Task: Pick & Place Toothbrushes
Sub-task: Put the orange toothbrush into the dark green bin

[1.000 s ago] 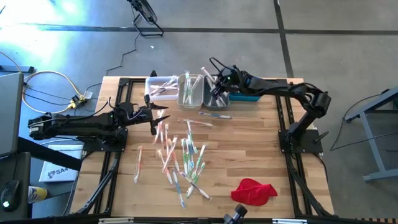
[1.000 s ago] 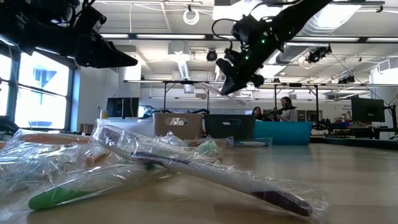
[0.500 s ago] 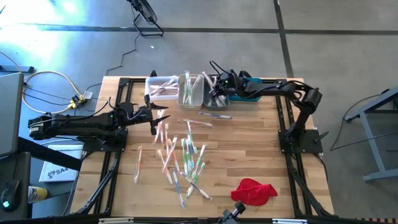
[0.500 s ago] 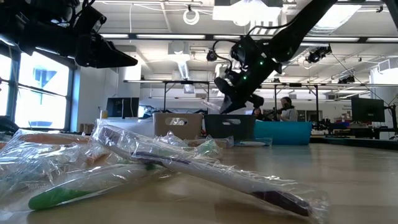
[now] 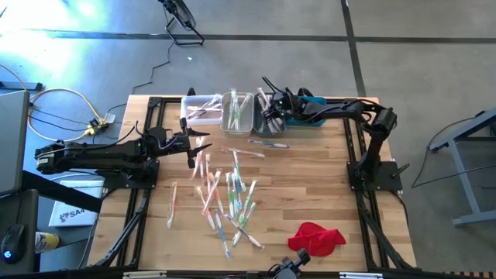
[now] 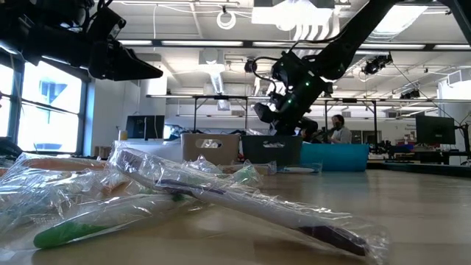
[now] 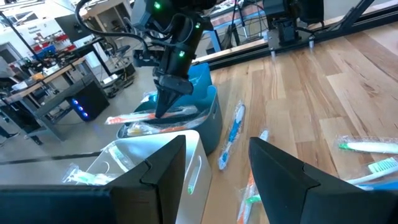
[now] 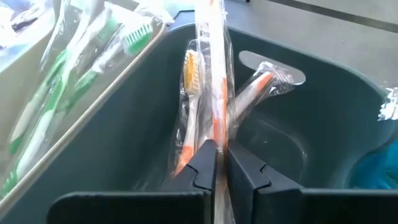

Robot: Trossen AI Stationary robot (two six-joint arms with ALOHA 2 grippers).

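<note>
Many wrapped toothbrushes [image 5: 225, 194] lie scattered on the wooden table's middle. At the far edge stand a white bin [image 5: 200, 108], a beige bin [image 5: 236, 111], a grey bin [image 5: 269, 124] and a blue bin [image 5: 310, 120]. My right gripper [image 8: 219, 163] reaches down into the grey bin [image 8: 124, 124], shut on a wrapped orange toothbrush [image 8: 211, 56]. Two more orange toothbrushes [image 8: 255, 90] lie inside that bin. Green ones [image 8: 68, 81] fill the beige bin. My left gripper [image 5: 198, 139] hovers open above the table, left of the pile, with nothing between its fingers [image 7: 280, 180]. My right gripper pinches the wrapped orange toothbrush between its two fingers, at one end of the handle [image 8: 217, 134]. The fingers slant down from the table's right side. The toothbrush runs on forward from the fingertips, over the inside of the grey bin; whether it rests on the others there I cannot tell.
A red cloth [image 5: 316, 238] lies near the front right corner. One blue toothbrush [image 5: 267, 142] lies just in front of the grey bin. Bare wood shows on the table's right half. People sit at desks in the room beyond the table.
My right gripper has come down toward the grey bin with the orange toothbrush, rolling a little at the wrist, and stays shut on it.
</note>
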